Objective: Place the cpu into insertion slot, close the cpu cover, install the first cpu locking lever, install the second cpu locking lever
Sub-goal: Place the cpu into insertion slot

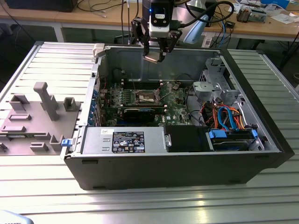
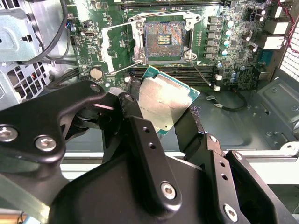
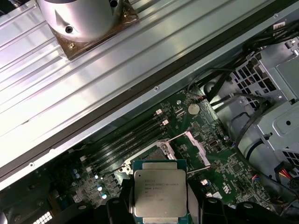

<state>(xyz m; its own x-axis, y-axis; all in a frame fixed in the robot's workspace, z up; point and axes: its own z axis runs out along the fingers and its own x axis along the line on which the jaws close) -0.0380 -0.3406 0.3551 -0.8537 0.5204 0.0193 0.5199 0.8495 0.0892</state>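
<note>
**Task item.** The cpu [image 2: 166, 105] is gripped by two opposite edges between the jaws, which are about half open across its width. Its pale metal top faces the wrist cameras and its green edge shows at one corner. In the exterior view it hangs up near the far wall of the computer case [image 1: 187, 163], well apart from the board below.

**Destination.** The insertion slot [image 2: 164, 41] is vacant, with its dark contact field exposed. The cpu cover [image 2: 111, 46] is swung open to one side of the slot. Thin wire levers [image 2: 122, 68] stand released beside it.

**Surroundings.** The green motherboard [image 2: 224, 42] carries a coin cell [image 2: 96, 73] near the open cover. The case lies open on a ribbed metal worktop [image 1: 140, 205].

**Risks, as judged.**
- The hold is on thin edges only, so a slip would drop the chip onto the exposed contacts and could bend them.
- In the second wrist view the cpu sits turned relative to the slot's square. If it meets the slot out of line or tilted, it may seat crooked or damage pins.
- The raised cover and levers lie close to the descent path, and a jaw could snag them.
- The key notches are not discernible, so orientation cannot be confirmed.
</note>
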